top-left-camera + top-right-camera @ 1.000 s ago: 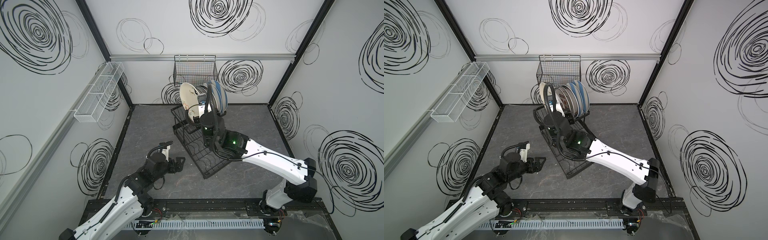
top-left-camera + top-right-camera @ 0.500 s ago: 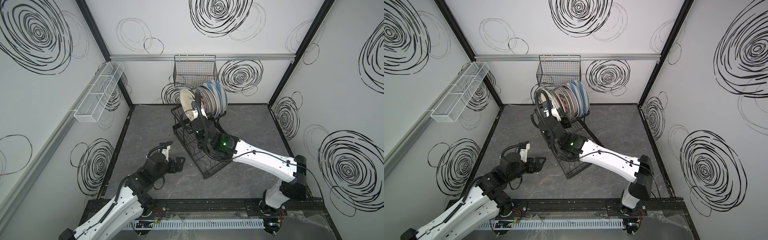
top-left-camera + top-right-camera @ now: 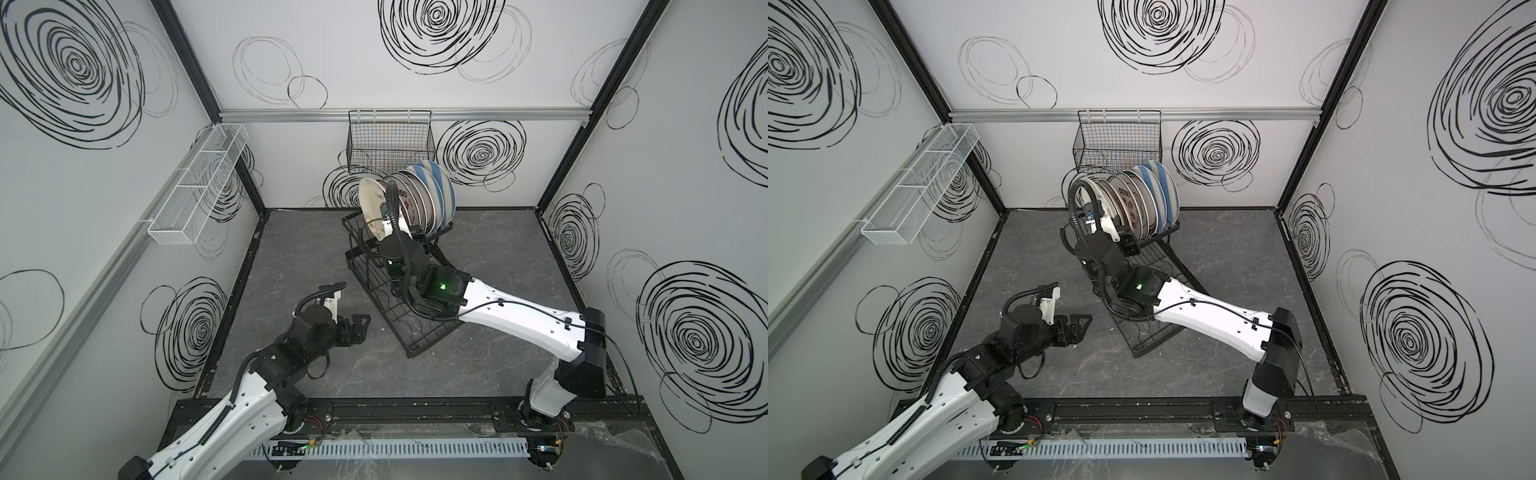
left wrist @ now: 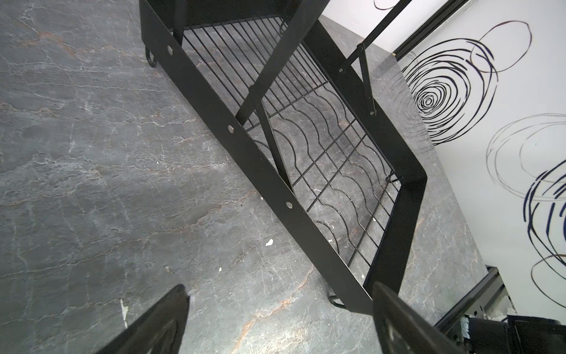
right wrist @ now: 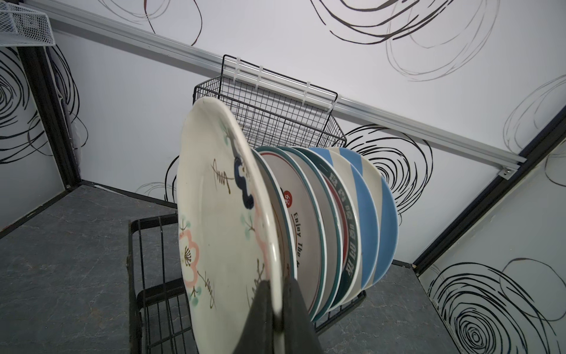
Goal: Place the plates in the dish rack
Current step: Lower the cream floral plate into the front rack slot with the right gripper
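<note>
Quick one from the remote desk. The right gripper (image 5: 277, 286) is clamped on the near rim of the floral plate (image 5: 220, 214), one finger on each face, with the plate standing on edge in front of the jaws. Just past it, on the far side from my fingers, the other plates (image 5: 352, 220) are lined up in the rack (image 5: 134, 245). The floral one crowds the nearest of them down low and fans away from it at the top.

I can't see the slot wires under my own fingers, so I can't tell if the rim is seated yet. My plan is to ease it down slowly and square it up with its neighbour. I'll only let go once the rack seems to be carrying the weight. Then I'd open just a crack and back out along the plane of the plate, so I don't clip the next rim.

The left gripper (image 4: 278, 291) has its jaws wide apart and holds nothing. It hovers over the table (image 4: 92, 153) with the rack's low corner just ahead, so it could steady the frame if needed.
</note>
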{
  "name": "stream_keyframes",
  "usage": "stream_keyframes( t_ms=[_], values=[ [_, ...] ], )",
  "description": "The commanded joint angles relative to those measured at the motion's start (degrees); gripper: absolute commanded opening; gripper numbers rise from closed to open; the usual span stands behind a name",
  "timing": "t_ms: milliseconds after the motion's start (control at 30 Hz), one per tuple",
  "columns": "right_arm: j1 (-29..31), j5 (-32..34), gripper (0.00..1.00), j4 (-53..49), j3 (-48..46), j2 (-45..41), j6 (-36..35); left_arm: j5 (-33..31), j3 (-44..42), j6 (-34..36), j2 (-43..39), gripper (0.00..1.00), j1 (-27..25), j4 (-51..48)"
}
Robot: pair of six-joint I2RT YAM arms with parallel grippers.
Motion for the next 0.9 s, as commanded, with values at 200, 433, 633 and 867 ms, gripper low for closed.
stream_keyframes(
  t_ms=[200, 433, 633, 867],
  values=[
    [-0.8, 3.9, 0.00, 8.3, 4.6, -1.0, -6.1, 0.0, 0.1, 0.7, -0.1, 0.96, 0.7, 2.3],
    [-0.2, 4.7, 0.00, 7.9, 5.2, -0.6, -7.5, 0.7, 0.1, 0.7, 0.2, 0.96, 0.8, 2.5],
    [-0.3, 4.0, 0.00, 6.1, 2.2, -2.1, -3.2, 0.7, 0.1, 0.7, 0.1, 0.96, 0.8, 2.5],
    [-1.2, 2.7, 0.00, 4.5, -0.8, -3.3, 0.4, 0.7, 0.0, 0.6, 0.1, 0.96, 0.8, 2.4]
  ],
)
